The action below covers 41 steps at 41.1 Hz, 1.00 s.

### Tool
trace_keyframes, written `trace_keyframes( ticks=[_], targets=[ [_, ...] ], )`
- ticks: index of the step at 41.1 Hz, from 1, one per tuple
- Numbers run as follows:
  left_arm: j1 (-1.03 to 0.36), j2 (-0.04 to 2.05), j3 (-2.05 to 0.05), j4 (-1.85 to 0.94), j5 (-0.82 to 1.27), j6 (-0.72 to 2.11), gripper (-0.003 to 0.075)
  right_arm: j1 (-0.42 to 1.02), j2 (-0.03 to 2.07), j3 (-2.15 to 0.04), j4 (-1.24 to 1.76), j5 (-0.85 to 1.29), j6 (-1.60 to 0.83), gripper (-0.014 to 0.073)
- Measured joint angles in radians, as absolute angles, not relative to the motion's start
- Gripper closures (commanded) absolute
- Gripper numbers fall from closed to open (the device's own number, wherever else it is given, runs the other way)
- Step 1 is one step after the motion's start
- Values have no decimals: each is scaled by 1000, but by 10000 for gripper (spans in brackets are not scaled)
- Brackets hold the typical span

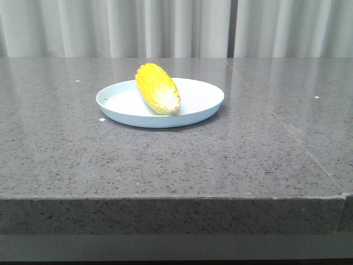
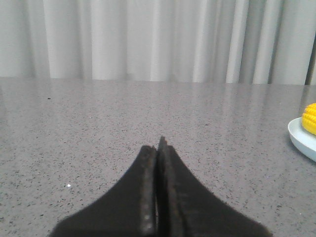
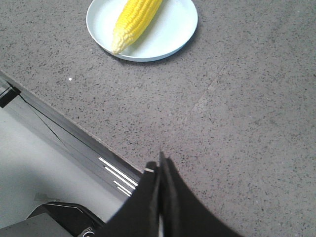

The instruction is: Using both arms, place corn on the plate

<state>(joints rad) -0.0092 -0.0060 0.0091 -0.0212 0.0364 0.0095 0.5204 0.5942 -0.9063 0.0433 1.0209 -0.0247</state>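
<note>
The yellow corn [image 1: 158, 88] lies on the pale blue-white plate [image 1: 204, 102] in the middle of the grey stone table, its paler tip toward the front. No gripper shows in the front view. My left gripper [image 2: 158, 145] is shut and empty, high over bare table, with the plate's rim [image 2: 298, 140] and a bit of corn [image 2: 310, 117] far off at the view's edge. My right gripper [image 3: 160, 165] is shut and empty above the table's front edge; the corn [image 3: 133, 19] and the plate [image 3: 173, 32] lie well away from it.
The speckled grey table [image 1: 265, 154] runs wide on all sides of the plate, with a seam line on the right. Pale curtains [image 1: 176, 27] hang behind it. Below the table's front edge [image 3: 64, 133] the floor and a dark base part show.
</note>
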Motion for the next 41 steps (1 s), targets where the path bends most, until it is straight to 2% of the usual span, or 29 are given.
trace_keyframes(
  ticks=[41],
  targets=[
    [-9, -6, 9, -21, 34, 11, 741, 518, 584, -898, 43, 1019, -25, 659]
  ],
)
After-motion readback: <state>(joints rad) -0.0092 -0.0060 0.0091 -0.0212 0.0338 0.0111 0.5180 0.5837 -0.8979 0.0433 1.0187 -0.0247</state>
